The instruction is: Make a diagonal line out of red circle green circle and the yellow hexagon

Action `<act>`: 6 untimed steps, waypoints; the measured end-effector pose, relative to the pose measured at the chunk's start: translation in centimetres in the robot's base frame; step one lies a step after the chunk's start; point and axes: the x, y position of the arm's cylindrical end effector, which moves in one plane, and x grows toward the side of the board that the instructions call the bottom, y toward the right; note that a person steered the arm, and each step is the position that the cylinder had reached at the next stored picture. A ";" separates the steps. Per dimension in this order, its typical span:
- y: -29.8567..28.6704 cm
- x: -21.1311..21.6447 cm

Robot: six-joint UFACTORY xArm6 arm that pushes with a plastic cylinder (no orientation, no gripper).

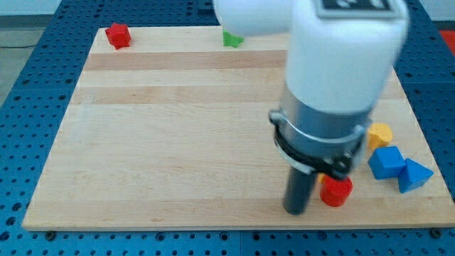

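The red circle (335, 191) lies near the view's bottom right of the wooden board (178, 142). My tip (296, 211) stands just left of it, with a small gap between them. The yellow heart (379, 134) lies up and to the right, partly hidden by the arm. A green block (232, 40) sits at the board's top edge, half hidden behind the arm; its shape cannot be made out. The arm's white and grey body (334, 78) covers the upper right of the board.
A red block (118, 35) of jagged shape sits at the board's top left corner. A blue block (387, 162) and a blue triangle (415, 175) lie close together by the right edge, below the yellow heart.
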 end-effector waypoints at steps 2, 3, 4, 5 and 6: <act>3.4 -0.1; 3.5 -1.2; 3.5 -2.1; 3.5 -3.5; 3.5 -4.7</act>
